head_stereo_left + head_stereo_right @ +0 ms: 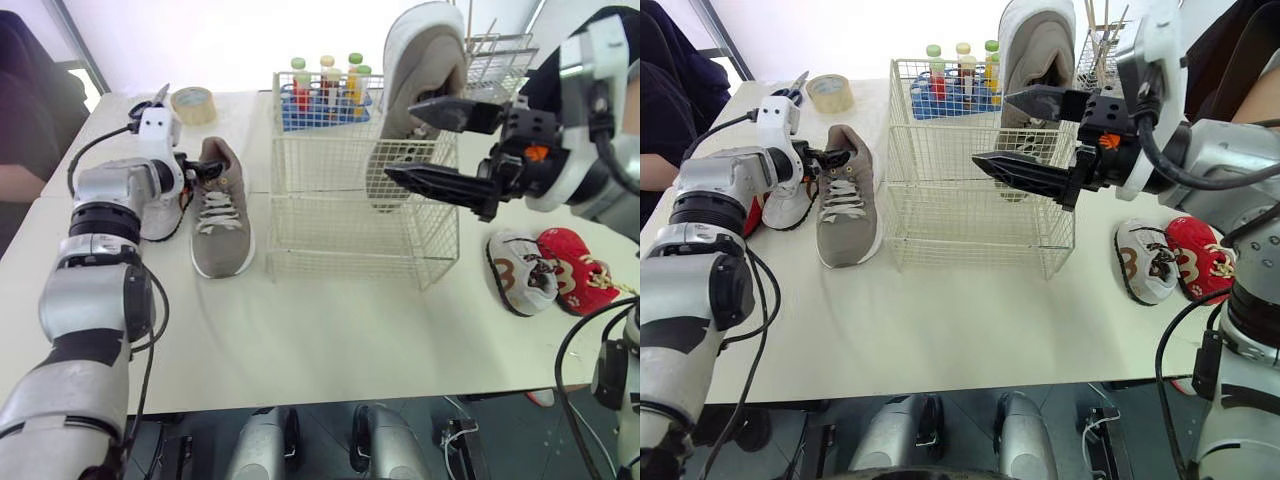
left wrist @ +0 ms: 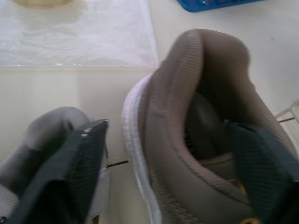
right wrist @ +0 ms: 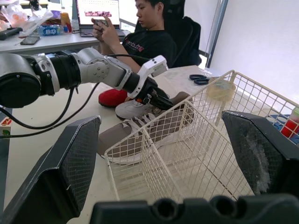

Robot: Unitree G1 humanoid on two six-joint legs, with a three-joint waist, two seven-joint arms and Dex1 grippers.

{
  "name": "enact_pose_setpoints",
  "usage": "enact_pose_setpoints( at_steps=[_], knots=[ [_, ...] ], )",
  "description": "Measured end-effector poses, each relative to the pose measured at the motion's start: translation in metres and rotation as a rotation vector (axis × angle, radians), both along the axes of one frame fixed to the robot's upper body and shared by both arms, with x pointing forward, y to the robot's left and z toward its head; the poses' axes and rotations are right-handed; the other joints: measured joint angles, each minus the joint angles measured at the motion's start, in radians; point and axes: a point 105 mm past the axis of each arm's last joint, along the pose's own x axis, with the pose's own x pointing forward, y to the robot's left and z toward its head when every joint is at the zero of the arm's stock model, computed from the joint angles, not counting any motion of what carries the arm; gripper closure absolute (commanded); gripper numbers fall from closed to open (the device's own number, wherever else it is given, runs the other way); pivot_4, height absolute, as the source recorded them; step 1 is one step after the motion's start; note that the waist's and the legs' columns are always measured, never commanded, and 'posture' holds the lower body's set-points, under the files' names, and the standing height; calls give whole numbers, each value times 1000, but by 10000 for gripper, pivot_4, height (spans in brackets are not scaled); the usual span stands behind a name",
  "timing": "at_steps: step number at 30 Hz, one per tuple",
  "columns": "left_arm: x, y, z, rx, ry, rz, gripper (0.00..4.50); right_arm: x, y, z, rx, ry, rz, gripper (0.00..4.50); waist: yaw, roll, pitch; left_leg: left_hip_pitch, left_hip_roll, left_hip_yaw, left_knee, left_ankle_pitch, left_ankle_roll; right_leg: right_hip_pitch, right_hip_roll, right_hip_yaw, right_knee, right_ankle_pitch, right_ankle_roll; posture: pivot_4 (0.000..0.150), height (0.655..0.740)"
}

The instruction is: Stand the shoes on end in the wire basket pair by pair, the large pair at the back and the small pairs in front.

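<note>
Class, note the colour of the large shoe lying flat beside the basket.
Taupe, white-soled shoe; best in left eye view.

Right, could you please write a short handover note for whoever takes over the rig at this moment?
Left gripper: jaws open, straddling the heel of the large taupe fabric shoe lying flat left of the white wire basket.
Right gripper: jaws open, empty, hovering at the basket's right side.
Done: the matching taupe shoe stands on end at the basket's back right.
Left: stand its mate beside it, then the small pairs in front. A white patterned small shoe and a red small shoe lie right of the basket. A plain white small shoe and a second red shoe lie by the left arm.
</note>
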Motion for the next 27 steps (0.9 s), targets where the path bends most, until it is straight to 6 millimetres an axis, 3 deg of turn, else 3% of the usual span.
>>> enact_pose_setpoints(
  at_steps=[4, 5, 13, 16, 18, 21, 24, 27],
  knots=[
    [1, -1, -2, 37, 0, -8, 42989, 1, -1, -1, 1, 4, -6, 0, 0, 0, 0, 0, 0, 0, 0, 0, 0, 0, 0, 0, 0, 0, 0, 1500, 7400],
    [1, -1, -2, 39, -1, -9, 44478, 1, -1, -1, 2, 2, -7, 0, 0, 0, 0, 0, 0, 0, 0, 0, 0, 0, 0, 0, 0, 0, 0, 1500, 7400],
    [3, 5, 0, 23, -22, 38, 44478, 2, -2, 0, 7, -2, -21, 0, 0, 0, 0, 0, 0, 0, 0, 0, 0, 0, 0, 0, 1, 0, 0, 1500, 7400],
    [5, 10, 13, -57, -85, 85, 44478, 2, -4, 0, -3, -5, -36, 0, 0, -1, 1, -1, 0, -1, 1, 0, 0, -1, 0, 0, 1, 0, 0, 1500, 7400],
    [7, 10, 42, -97, -215, 88, 44478, 2, -5, 1, -3, -7, -42, 0, 2, -5, 3, -4, 0, -2, 1, 0, 0, -2, -1, -1, 1, 0, 0, 1500, 7400],
    [-3, 6, 112, -198, -485, 79, 44478, 2, -5, 1, 0, -7, -44, 0, 2, -7, 4, -5, -1, -2, 2, -1, 1, -2, -2, -2, 0, 2, 2, 1500, 7400],
    [-29, 0, 182, -267, -765, 68, 44478, 2, -5, 1, 3, -7, -49, 0, 1, -7, 4, -4, -1, -1, 2, -1, 3, 0, -3, -1, -1, 3, 4, 1500, 7400],
    [-58, -4, 232, -333, -988, 73, 44478, 3, -5, 1, 4, -7, -53, 0, 2, -7, 4, -2, -2, -1, 2, -2, 3, 2, -3, -1, -2, 3, 5, 1500, 7400]
  ],
)
